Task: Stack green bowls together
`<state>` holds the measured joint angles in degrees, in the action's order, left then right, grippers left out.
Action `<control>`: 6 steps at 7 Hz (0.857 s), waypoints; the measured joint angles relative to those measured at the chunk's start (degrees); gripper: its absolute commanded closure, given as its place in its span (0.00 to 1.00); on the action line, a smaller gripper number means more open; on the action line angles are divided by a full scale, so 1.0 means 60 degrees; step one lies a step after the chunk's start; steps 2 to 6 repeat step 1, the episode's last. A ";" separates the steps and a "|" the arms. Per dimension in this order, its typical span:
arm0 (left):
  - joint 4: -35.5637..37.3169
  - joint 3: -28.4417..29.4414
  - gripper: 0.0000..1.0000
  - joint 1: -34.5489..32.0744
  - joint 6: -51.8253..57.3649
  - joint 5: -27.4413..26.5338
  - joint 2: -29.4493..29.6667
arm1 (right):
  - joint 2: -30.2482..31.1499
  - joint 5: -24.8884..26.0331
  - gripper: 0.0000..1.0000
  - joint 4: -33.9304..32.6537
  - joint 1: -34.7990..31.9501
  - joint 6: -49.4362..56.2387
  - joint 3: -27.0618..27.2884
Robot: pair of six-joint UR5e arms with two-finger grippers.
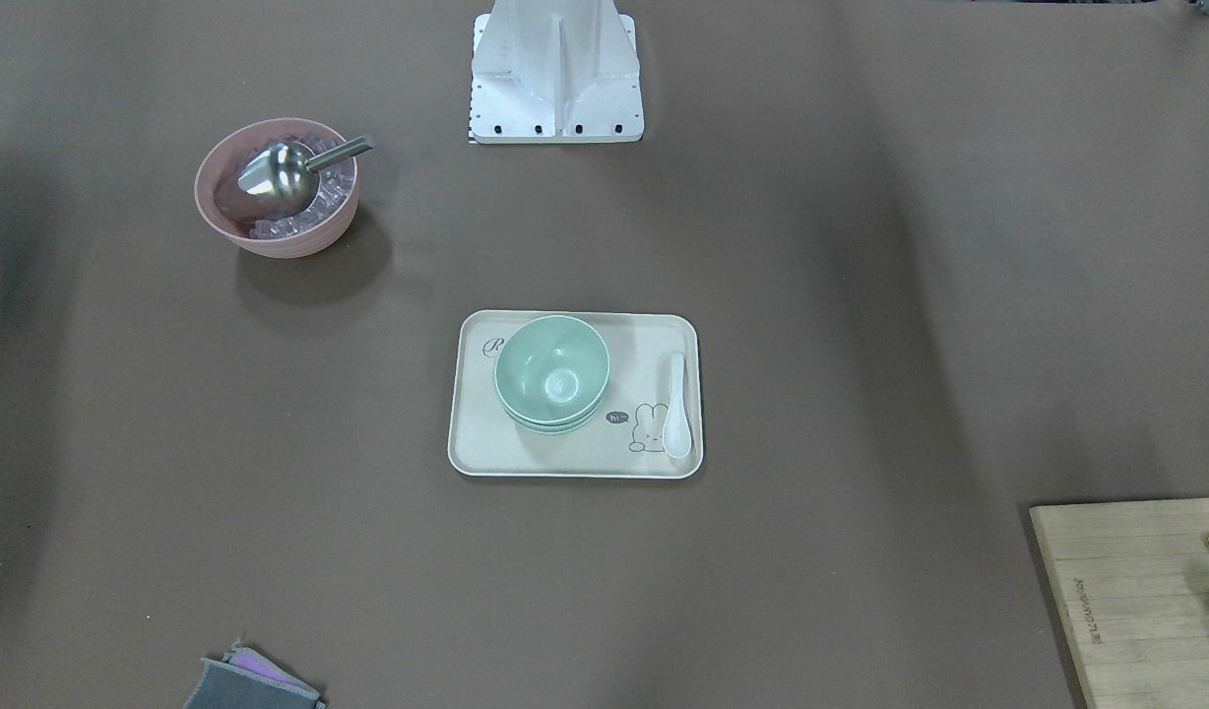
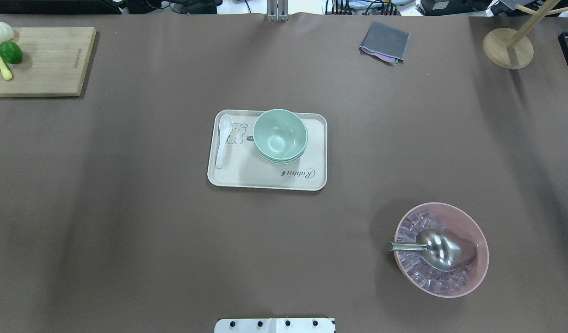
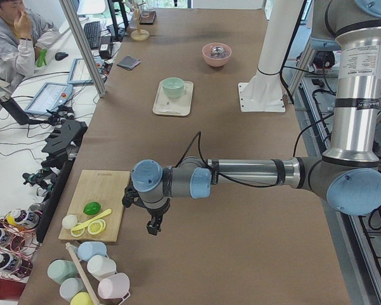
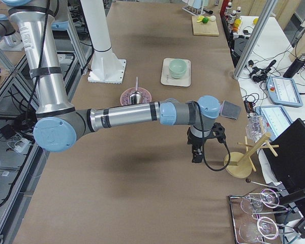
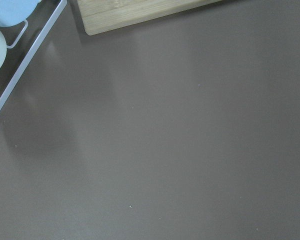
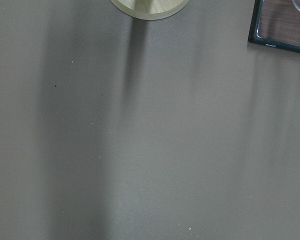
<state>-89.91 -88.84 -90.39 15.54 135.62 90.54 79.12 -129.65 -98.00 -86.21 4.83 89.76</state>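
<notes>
The pale mint-green bowls sit nested in one stack on a cream tray at the table's middle; they also show in the overhead view. A white spoon lies on the tray beside them. My left gripper hangs far off over bare table near the cutting board. My right gripper hangs far off near the wooden stand. Neither holds anything that I can see, and I cannot tell whether they are open or shut.
A pink bowl with ice cubes and a metal scoop stands on my right. A wooden cutting board with lime and lemon is far left. A grey cloth and a wooden stand are far right.
</notes>
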 measured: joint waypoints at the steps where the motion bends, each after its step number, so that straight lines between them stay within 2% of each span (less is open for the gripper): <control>1: 0.0000 -0.0023 0.01 -0.0036 0.0002 0.0000 0.0006 | 0.0006 -0.0017 0.00 0.0000 -0.0006 0.0000 0.0005; 6: 0.0000 -0.0023 0.01 -0.0036 0.0002 0.0000 0.0006 | 0.0006 -0.0017 0.00 0.0000 -0.0006 0.0000 0.0005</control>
